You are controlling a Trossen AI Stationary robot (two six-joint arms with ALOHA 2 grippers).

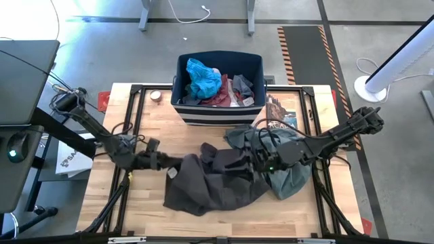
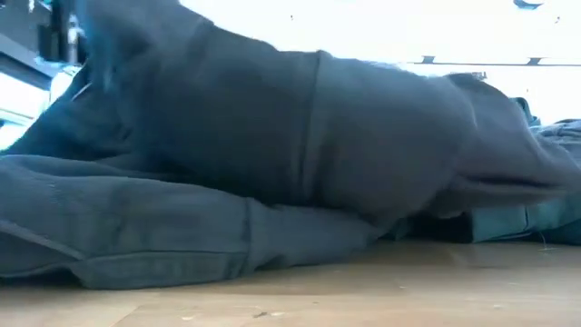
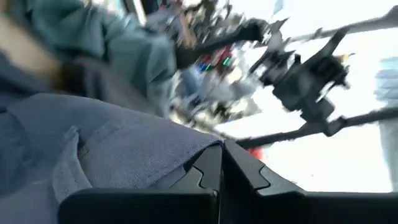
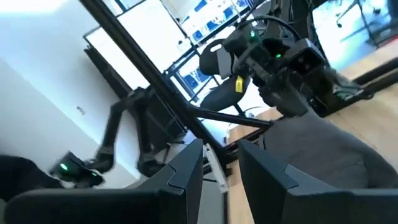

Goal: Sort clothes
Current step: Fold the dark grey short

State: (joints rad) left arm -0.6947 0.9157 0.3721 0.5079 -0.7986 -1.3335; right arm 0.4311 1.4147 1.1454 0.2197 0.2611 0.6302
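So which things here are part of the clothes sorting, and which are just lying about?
Job:
dark grey-brown trousers
grey-green shirt
bright blue garment
maroon garment
navy striped bin

Lying about:
small round tape roll
printed picture card

high: overhead, straight down, whole table (image 1: 149, 203) | low: tabletop level, hard against dark trousers (image 2: 272, 154) | left wrist: close over same trousers, toward right arm (image 3: 311, 74) | right wrist: past own fingers toward left arm (image 4: 280, 62)
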